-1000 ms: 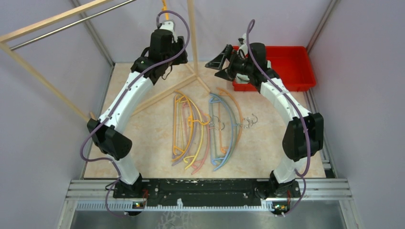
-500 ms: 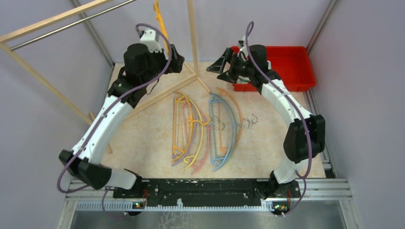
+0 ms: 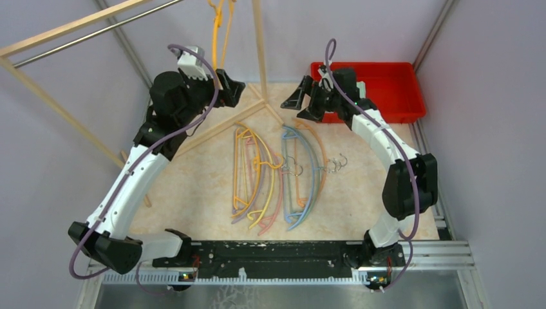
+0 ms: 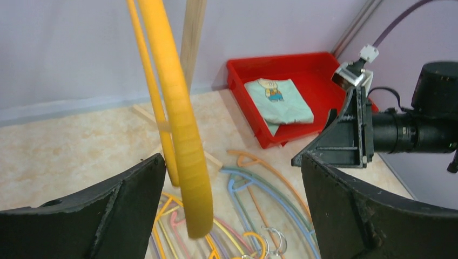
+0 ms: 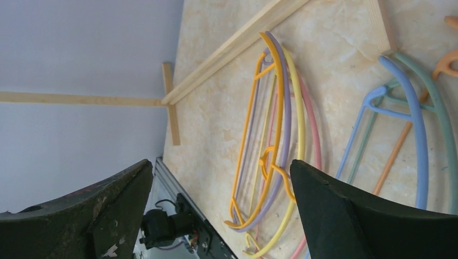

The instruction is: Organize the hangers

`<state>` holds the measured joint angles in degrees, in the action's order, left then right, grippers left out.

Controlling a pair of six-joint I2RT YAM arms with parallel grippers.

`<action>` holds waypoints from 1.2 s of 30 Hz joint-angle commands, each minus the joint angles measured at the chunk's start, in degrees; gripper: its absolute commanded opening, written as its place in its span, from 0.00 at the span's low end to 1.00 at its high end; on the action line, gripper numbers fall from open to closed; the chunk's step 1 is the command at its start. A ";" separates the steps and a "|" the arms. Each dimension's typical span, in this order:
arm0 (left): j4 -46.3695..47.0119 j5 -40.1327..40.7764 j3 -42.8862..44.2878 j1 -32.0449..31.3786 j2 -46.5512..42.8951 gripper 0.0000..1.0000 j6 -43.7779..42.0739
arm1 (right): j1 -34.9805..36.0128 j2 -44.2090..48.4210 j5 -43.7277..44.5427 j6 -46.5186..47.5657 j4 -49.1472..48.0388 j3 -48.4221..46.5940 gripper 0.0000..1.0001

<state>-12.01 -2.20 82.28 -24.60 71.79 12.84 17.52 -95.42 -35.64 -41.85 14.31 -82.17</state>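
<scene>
Left gripper (image 4: 232, 162) is spread wide, gripping nothing, with 1 yellow hanger (image 4: 181, 124) dangling free between its fingers. I'd back it straight out so neither finger bumps the hanger and sets it swinging. Right gripper (image 5: 220, 164) is also released, hovering over the other hangers (image 5: 283, 108) piled flat on the table (image 3: 193, 180). Red bin (image 4: 281, 58) holds 1 folded pale shirt (image 4: 278, 100), no hanger visible in it.

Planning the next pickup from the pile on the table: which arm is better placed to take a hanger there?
Probably right. The right gripper is open and free, its camera looking straight at the pile of hangers. The left gripper is raised, open around the hanging yellow hanger.
</scene>
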 commanded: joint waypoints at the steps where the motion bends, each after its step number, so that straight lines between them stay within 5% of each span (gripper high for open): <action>1: -1.87 -3.22 -3.92 0.18 -2.09 1.00 0.29 | 1.71 1.88 2.11 7.84 6.61 -3.56 0.97; 11: -9.64 -4.54 -20.29 0.17 -19.28 1.00 0.98 | 9.74 -2.70 7.14 17.36 14.25 -2.20 0.89; 25: -14.13 -0.43 -31.92 0.15 -23.94 1.00 5.76 | 16.53 -22.87 2.83 20.58 15.36 -14.53 0.75; 36: -14.99 -0.43 -36.51 0.07 -24.92 0.98 5.17 | 17.32 -27.44 0.75 18.55 13.62 -17.58 0.72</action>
<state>-26.70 -3.03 46.70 -24.60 47.81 18.11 34.09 -121.80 -32.71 -23.05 29.71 -96.88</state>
